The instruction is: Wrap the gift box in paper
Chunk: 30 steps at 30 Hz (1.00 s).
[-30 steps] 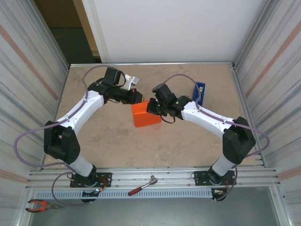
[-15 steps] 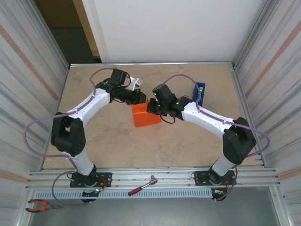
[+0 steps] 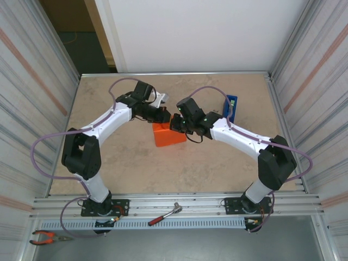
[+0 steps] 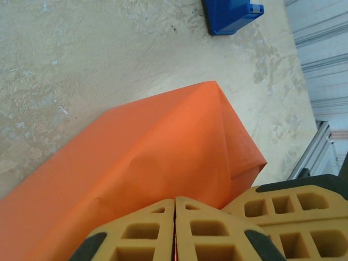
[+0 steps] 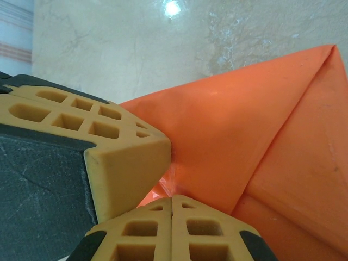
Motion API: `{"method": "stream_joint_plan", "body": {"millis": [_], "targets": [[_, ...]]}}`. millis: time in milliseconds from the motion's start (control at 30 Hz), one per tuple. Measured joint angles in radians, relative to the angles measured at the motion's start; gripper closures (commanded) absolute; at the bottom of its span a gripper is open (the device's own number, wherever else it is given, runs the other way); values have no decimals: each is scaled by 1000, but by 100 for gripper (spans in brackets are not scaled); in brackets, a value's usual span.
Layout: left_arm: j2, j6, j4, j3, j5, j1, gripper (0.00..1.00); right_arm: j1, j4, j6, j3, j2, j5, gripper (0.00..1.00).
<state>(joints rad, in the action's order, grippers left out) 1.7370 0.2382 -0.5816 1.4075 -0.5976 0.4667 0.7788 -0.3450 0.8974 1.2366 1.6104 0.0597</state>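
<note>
The orange paper sits folded into a parcel mid-table, and the gift box is hidden inside it. My left gripper is shut, its tips pushed against the parcel's far top edge. In the left wrist view the left gripper rests on the paper, beside the right gripper's fingers. My right gripper is shut too, at the middle of the parcel's far top edge. The right wrist view has the right gripper against a diagonal fold in the paper, with the left gripper's fingers touching it.
A blue tape dispenser stands at the back right, also seen in the left wrist view. A red-handled ratchet and pliers lie on the front rail. Corrugated walls close both sides.
My left arm has swung right and its shut gripper has closed in on the parcel's far edge, beside the right gripper. The right arm and the parcel have held still.
</note>
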Motion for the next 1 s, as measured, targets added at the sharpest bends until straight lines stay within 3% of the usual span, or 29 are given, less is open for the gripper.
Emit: {"method": "stream_joint_plan", "body": {"millis": [533,1000], "targets": [[-29,-44,-104,106,49,6,88,0,8,0,-5,-1,0,100],[-129,-51,-47,-112,38,0,88,0,20,3,-16,-6,0,100]]}}
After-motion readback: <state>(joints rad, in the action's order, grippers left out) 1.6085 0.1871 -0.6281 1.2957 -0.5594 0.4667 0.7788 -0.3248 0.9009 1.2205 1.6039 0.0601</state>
